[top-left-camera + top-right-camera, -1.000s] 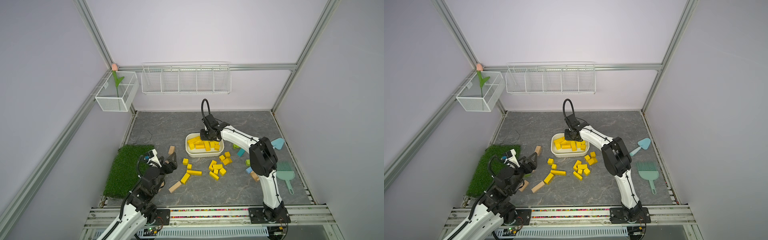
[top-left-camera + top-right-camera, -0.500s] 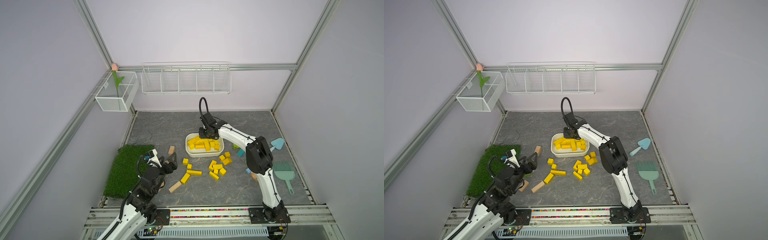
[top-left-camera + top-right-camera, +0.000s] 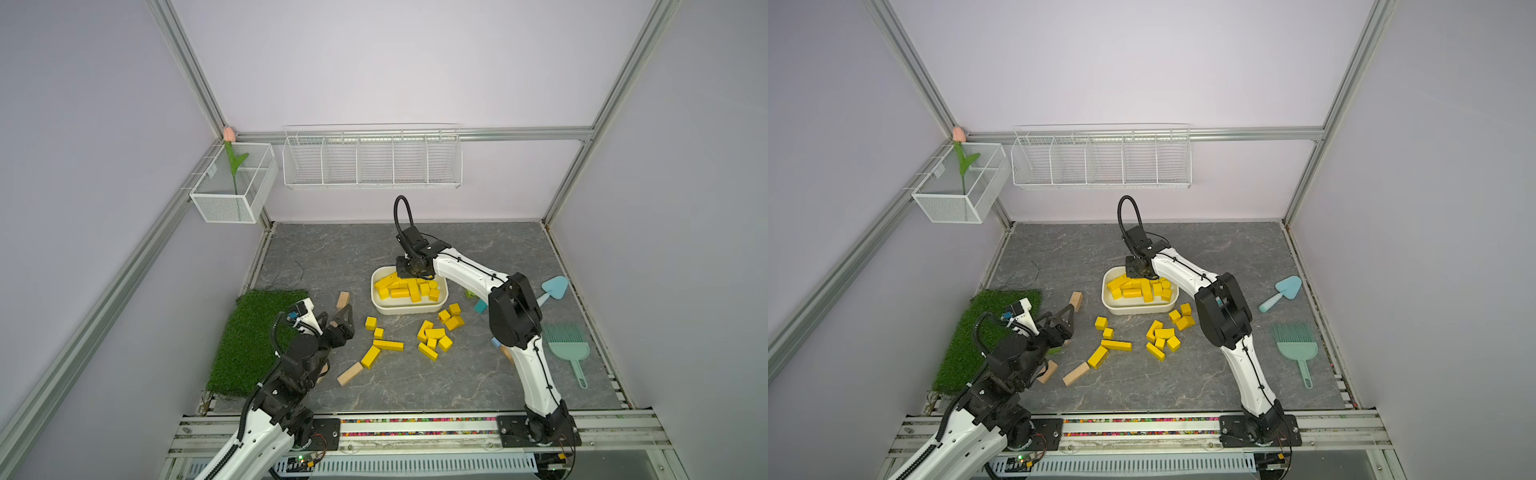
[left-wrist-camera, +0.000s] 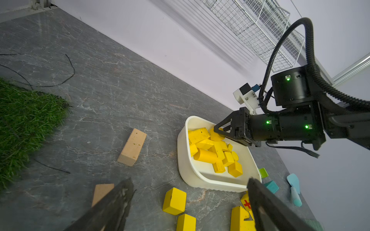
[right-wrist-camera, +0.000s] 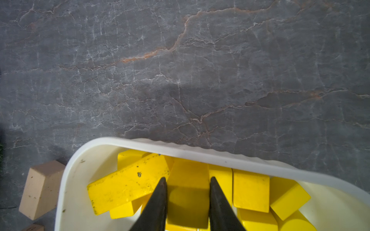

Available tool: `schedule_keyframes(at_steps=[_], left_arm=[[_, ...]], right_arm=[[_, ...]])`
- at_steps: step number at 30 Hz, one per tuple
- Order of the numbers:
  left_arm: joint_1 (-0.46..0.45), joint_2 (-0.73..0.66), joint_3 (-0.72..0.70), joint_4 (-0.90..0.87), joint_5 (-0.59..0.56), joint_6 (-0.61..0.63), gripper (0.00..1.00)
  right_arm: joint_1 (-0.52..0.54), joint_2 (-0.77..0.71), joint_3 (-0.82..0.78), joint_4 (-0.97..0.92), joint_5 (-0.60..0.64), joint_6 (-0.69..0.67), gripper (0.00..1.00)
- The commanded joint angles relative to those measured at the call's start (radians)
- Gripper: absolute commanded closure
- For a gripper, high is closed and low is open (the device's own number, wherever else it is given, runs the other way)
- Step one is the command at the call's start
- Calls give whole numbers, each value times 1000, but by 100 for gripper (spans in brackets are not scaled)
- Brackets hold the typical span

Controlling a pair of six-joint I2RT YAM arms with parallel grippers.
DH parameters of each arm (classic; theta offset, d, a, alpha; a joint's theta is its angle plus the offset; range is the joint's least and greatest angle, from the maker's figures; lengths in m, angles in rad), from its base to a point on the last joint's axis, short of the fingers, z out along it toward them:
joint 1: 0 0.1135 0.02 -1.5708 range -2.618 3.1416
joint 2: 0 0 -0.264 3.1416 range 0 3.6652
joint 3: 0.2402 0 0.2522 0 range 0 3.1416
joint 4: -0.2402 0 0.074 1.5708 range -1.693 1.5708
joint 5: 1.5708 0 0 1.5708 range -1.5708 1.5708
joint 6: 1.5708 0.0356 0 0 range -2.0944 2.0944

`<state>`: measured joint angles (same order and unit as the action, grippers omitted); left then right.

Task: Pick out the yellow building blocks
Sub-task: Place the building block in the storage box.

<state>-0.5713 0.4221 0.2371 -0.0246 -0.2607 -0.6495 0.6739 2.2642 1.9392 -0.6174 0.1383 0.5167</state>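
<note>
While the R gripper hangs low over the far rim of the white tray, its jaws stand narrow w/ one yellow block pinched between them. The block fills the gap and both fingers touch its sides. Can't tell if its underside rests on the pile below.

Yellow building blocks: a good heap lies inside the tray, incl. bars, cubes and a cylinder, loose and tilted on each other. The rest sit on the table in front of the tray in 2 lots:
- Front-right yellow cluster: packed close, near the R arm's elbow.
- Front-left yellow group: 2 cubes and 2 long bars, more spread out.

L gripper: jaws wide apart, nothing between them. It hovers above the table just off the grass mat, pointed toward the tray.

Other items:
- Tan block: lies flat btw mat and tray, apart from both.
- 2nd tan block: at the end of a yellow bar, contact unclear.
- Green block and blue block: just past the tray on the R arm's side.
- Teal trowel and teal brush: by the table's right edge, well apart from the yellow ones.
</note>
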Motion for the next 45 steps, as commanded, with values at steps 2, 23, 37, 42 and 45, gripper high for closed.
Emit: schedule_keyframes(at_steps=[2, 23, 37, 42, 45], left_arm=[[5, -10, -10, 13, 5, 10, 9], [7, 55, 12, 16, -5, -1, 19], [8, 366, 154, 11, 20, -2, 10], [8, 489, 231, -25, 49, 9, 16], [8, 524, 257, -42, 67, 16, 18]], right_arm=[[10, 31, 46, -29, 4, -17, 74], [12, -205, -121, -6, 8, -54, 54], [10, -858, -852, 68, 35, -10, 55], [10, -1081, -1086, 47, 75, 42, 54], [8, -1169, -1202, 66, 88, 72, 54]])
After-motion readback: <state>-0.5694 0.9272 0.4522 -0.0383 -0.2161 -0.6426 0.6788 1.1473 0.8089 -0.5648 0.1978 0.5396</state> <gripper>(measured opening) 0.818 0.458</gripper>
